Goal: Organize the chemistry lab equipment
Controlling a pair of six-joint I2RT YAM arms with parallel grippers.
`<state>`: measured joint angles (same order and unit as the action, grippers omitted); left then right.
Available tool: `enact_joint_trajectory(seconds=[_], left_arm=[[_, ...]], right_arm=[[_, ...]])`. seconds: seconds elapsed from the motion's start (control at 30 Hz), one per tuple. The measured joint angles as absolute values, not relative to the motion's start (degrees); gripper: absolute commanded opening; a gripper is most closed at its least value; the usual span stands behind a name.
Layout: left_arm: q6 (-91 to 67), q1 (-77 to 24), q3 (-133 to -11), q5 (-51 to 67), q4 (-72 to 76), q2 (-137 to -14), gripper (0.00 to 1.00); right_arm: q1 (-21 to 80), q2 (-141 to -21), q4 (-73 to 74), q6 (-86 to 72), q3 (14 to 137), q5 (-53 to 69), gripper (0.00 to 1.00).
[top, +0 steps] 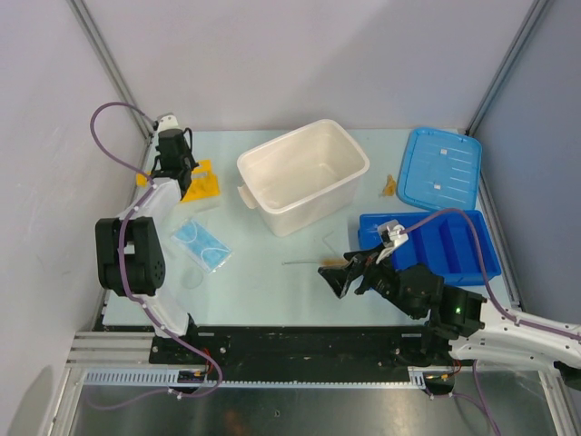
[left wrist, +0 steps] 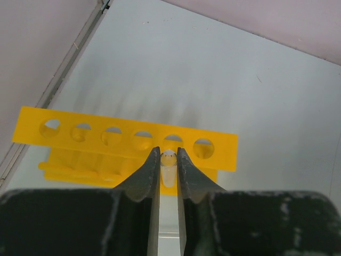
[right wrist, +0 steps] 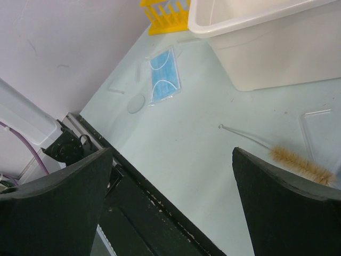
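Clear short plastic tube [left wrist: 169, 165] pinched upright in the narrowed left gripper [left wrist: 169, 153], at a hole of the yellow holed plastic rack [left wrist: 96, 146] just ahead, seemingly for seating; right gripper [right wrist: 171, 154] spread wide, thin tan-bristled wire brush [right wrist: 298, 164] ahead-right.

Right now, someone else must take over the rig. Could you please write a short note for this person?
Left gripper: shut on a small clear tube, just over the yellow rack, near a hole.
Right gripper: open, holding nothing, hovering near the brush.
On the table: brush, blue mask, small amber piece beside the blue lid.
Done: nothing put away that I can see.
Left: seat the tube, then gather the rest.
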<state>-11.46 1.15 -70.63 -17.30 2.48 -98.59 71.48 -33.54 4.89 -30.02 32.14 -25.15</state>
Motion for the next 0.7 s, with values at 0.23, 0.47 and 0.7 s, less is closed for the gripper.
enact_joint_trajectory(seconds=[0.23, 0.47, 0.7], left_arm=[[-11.4, 1.1, -70.6, -17.3, 2.5, -98.7, 0.16], [-11.5, 1.1, -69.9, -17.3, 2.5, -99.4, 0.17], [-11.5, 1.1, -68.9, -17.3, 2.7, -99.4, 0.22]], right_arm=[[71.4, -32.5, 4.9, -30.2, 32.1, -25.0, 0.99], [71.4, -31.8, 5.2, -30.2, 32.1, -25.0, 0.99], [71.2, -31.6, 5.6, -30.2, 32.1, -25.0, 0.99]])
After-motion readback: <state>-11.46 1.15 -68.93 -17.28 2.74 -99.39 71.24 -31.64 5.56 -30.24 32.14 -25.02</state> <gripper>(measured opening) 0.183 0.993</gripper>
